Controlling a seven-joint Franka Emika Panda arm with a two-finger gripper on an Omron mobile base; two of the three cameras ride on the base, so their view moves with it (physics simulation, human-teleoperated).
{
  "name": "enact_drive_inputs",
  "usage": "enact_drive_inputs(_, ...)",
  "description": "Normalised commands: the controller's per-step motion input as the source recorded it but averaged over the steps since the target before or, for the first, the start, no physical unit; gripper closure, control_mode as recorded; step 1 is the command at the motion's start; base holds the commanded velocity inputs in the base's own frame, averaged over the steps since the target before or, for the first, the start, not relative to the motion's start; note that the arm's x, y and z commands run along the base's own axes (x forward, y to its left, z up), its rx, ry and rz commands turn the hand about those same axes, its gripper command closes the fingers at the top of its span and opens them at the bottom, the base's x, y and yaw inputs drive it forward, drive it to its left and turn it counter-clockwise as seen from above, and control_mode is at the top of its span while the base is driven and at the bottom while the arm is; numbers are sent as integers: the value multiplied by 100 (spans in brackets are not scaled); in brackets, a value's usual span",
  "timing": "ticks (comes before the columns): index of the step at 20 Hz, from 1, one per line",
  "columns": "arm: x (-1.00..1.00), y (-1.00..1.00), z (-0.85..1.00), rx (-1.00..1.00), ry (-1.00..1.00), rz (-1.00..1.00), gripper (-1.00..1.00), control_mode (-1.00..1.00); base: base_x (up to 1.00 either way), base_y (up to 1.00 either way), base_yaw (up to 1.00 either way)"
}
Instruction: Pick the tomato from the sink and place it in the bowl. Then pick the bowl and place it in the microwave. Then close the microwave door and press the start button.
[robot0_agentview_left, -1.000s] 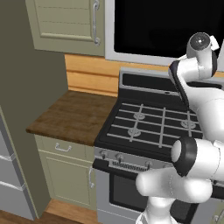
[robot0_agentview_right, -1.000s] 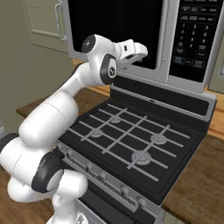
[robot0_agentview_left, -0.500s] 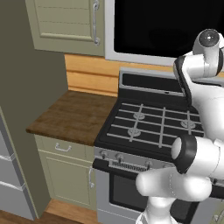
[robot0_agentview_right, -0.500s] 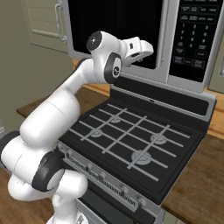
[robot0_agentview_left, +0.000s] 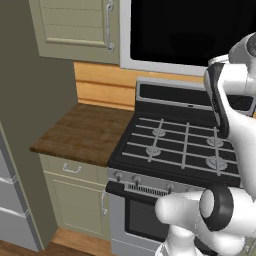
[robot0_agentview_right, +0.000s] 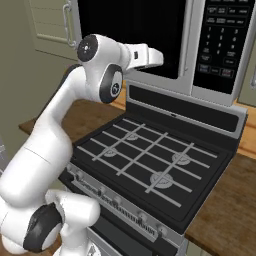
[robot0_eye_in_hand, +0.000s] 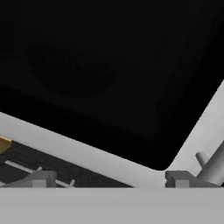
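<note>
Microwave (robot0_agentview_right: 200, 47) mounted above the black gas stove (robot0_agentview_right: 150, 170); microwave door (robot0_agentview_right: 132, 35) shut, black glass flush in its grey frame, vertical bar handle (robot0_agentview_right: 189, 45) just left of the keypad (robot0_agentview_right: 222, 37). End effector (robot0_eye_in_hand: 109, 181) raised close before the door's lower corner, fingers spread wide, holding nothing. Wooden countertop (robot0_agentview_left: 82, 132) left of the stove, under a grey-green cabinet (robot0_agentview_left: 75, 27).

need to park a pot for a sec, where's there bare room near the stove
Bare: the dark wooden countertop, bordered by the olive side wall, the wood-plank backsplash and the black gas stove. A second strip of brown counter lies on the stove's other side. Crowded: the white robot arm reaches over the stove's grey burner grates.
</note>
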Motion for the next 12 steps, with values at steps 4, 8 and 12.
enact_drive_inputs(4, -86, 33, 23, -1, -25, 2, 100, -100, 0, 0, 0)
enact_drive_inputs(8, -77, -3, 2, 16, -15, -2, 100, -100, 0, 0, 0)
enact_drive_inputs(12, -54, -6, 0, 8, -18, 0, 100, -100, 0, 0, 0)
